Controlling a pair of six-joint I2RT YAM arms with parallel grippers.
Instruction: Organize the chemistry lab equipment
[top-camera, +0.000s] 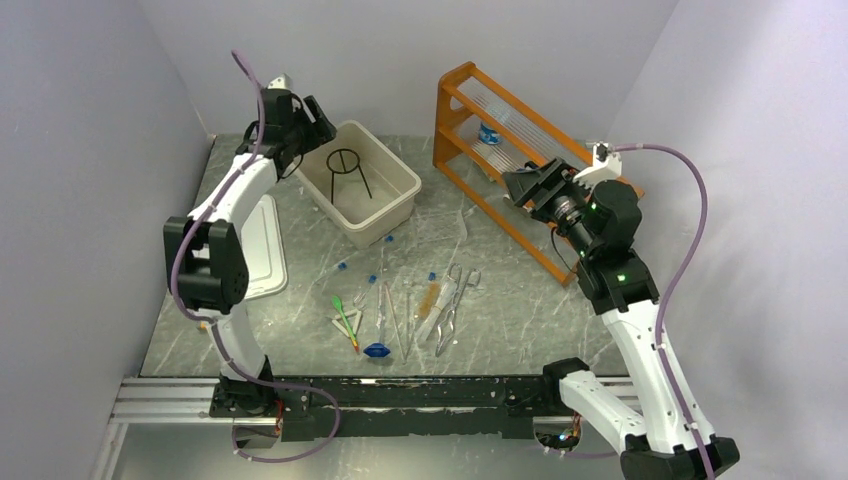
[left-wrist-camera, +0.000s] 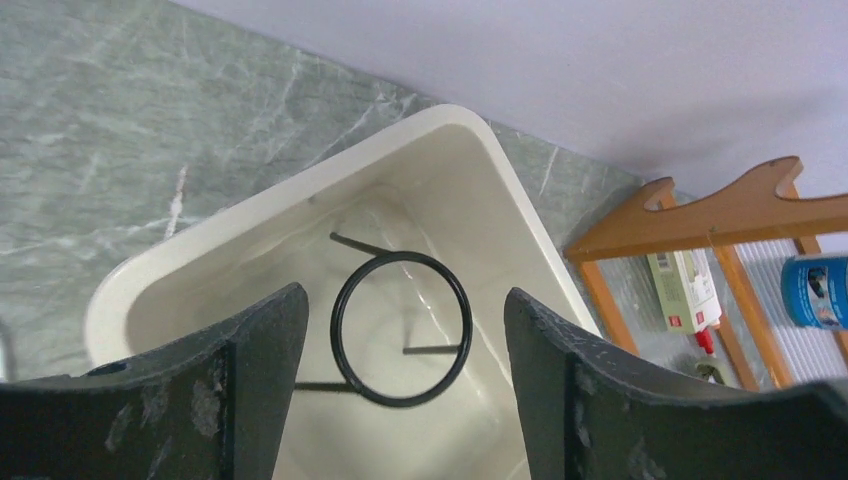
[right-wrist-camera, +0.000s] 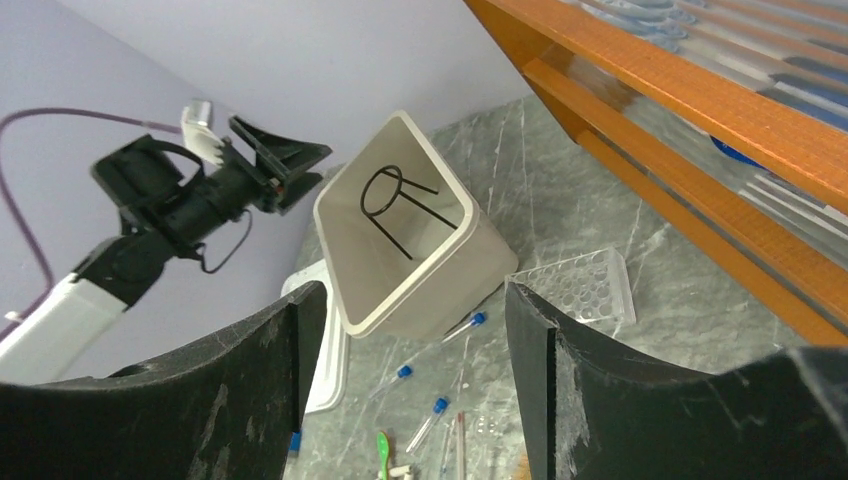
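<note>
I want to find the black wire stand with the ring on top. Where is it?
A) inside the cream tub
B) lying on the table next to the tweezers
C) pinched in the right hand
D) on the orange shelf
A: the black wire ring stand is standing inside the cream tub, and the open left hand above it is not touching it.

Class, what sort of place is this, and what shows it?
Probably a robot test cell staged as a chemistry bench: clear blue-capped test tubes lie loose on the grey marble-look table, a black wire ring stand sits in a cream plastic bin, and two white robot arms flank them.
</note>
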